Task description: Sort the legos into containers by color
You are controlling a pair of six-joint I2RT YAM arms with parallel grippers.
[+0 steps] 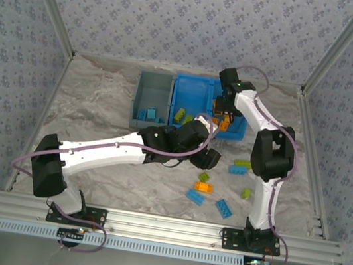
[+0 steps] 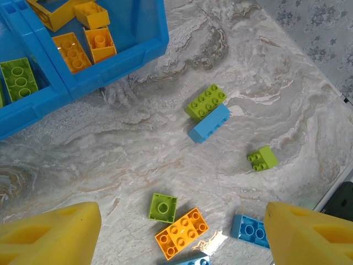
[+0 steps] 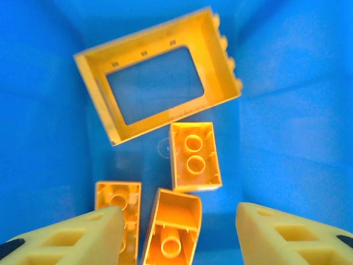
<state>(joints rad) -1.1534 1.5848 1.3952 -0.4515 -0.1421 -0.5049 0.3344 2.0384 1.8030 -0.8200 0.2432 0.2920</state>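
Sorting so far: orange pieces are sitting in one compartment of the bright blue bin [image 1: 191, 81], green ones are lying in its other half, and blue ones are resting in the grey bin [image 1: 143, 94].
Right gripper [image 3: 179, 210]: it is hanging open inside the orange compartment, gripping nothing.
Orange brick [image 3: 171, 229]: it is lying tilted between the fingers, clear of both; whether it is settled or dropping is hard to tell.
Orange frame [image 3: 146, 44]: it is lying flat at the far end of that compartment.
Left gripper [image 2: 182, 221]: it is hovering wide open over the loose bricks on the table [image 2: 248, 55], holding nothing.
Under the left jaws: a green square brick [image 2: 163, 207] is sitting just beside an orange brick [image 2: 181, 233], with a blue brick [image 2: 251, 229] near.
Further out: a long green brick [image 2: 206, 101] is touching a blue one [image 2: 209, 122], and a small green one [image 2: 262, 158] is sitting apart.
Risk, left: closing here is likely to be catching two colours at once, or shoving the neighbour away.
Risk, right: lifting out carelessly could be clipping the bin wall or tipping the tilted brick.
Risk, both: the arms are working close together by the blue bin, so a bump is possible.
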